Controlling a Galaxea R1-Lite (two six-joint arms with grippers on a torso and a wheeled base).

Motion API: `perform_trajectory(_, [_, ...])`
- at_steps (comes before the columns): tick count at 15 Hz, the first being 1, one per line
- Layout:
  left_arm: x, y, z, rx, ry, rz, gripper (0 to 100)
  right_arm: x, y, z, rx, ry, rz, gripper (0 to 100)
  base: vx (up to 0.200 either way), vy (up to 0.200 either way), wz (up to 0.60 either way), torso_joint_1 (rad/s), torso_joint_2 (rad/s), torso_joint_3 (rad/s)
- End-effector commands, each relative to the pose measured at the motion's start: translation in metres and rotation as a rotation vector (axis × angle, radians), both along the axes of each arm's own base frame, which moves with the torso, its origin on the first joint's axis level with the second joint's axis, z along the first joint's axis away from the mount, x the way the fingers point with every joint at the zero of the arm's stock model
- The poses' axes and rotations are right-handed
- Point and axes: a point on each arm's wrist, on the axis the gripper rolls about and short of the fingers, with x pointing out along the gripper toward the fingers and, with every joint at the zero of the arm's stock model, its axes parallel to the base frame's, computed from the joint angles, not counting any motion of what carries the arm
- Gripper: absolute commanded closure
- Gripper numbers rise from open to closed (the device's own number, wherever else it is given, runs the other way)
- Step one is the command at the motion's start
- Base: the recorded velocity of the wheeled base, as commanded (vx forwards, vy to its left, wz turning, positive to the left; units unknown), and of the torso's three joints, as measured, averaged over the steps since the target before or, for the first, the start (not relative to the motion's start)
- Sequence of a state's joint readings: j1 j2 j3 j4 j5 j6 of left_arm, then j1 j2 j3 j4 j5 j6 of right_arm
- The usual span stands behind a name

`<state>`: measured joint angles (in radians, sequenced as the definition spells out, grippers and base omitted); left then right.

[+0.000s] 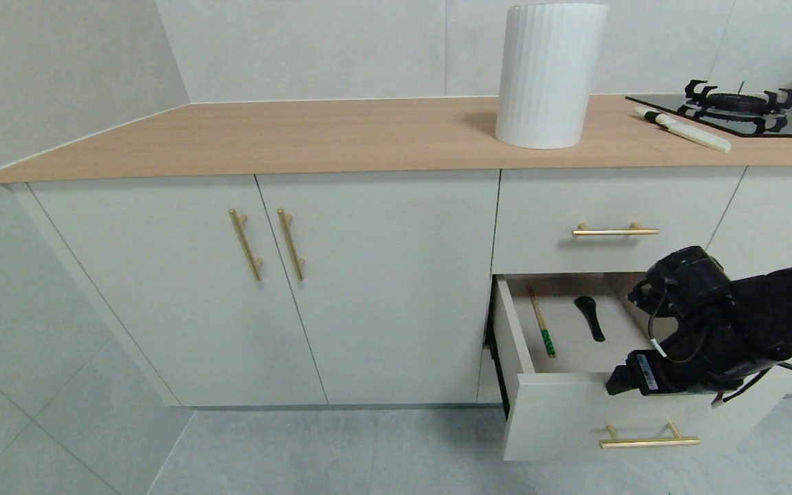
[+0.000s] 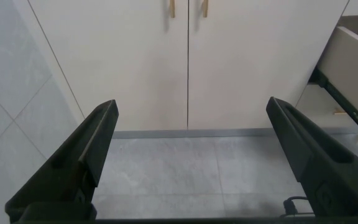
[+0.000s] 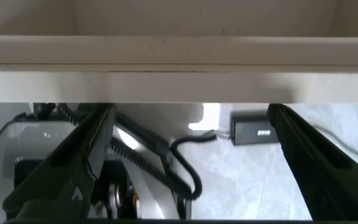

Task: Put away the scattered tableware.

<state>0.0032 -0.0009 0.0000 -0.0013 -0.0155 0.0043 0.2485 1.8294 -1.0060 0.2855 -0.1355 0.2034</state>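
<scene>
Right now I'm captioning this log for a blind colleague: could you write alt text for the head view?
An open lower drawer in a white cabinet holds chopsticks and a black spoon, with the right gripper at its front edge. On the wooden counter above are a white ribbed container and a knife beside a gas hob.

Pale wood grain across the surface [image 1: 300, 137]. White with ribbed vertical lines on the canister [image 1: 548, 75]. Cream on the cabinet doors [image 1: 368, 289] and drawer [image 1: 554, 419], gold on the handles [image 1: 614, 232]. Black for the spoon [image 1: 590, 317], tan with a green band for the chopsticks [image 1: 542, 323]. Black again on the hob [image 1: 740, 113] and right gripper [image 3: 191, 165]. Grey for the floor tiles [image 1: 300, 447].
</scene>
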Motion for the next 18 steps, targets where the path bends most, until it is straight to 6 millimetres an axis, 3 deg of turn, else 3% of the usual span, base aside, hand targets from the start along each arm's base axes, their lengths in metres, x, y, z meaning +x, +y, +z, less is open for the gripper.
perform_trajectory(1, [0.0, 0.0, 0.0, 0.0, 0.001, 0.0, 0, 0.017, 0.002, -0.007, -0.004, 0.006, -0.003, 0, 0.0, 0.0, 0.0, 0.0, 0.0, 0.0])
perform_trajectory(8, [0.0, 0.0, 0.0, 0.0, 0.001, 0.0, 0, 0.063, 0.001, -0.013, 0.017, -0.077, -0.039, 0, 0.0, 0.0, 0.0, 0.0, 0.0, 0.0])
perform_trajectory(13, [0.0, 0.0, 0.0, 0.0, 0.001, 0.0, 0, 0.086, 0.001, -0.022, 0.039, -0.193, -0.048, 0, 0.0, 0.0, 0.0, 0.0, 0.0, 0.0])
perform_trajectory(18, [0.0, 0.0, 0.0, 0.0, 0.001, 0.0, 0, 0.12, -0.009, -0.016, 0.046, -0.308, -0.074, 0, 0.0, 0.0, 0.0, 0.0, 0.0, 0.0])
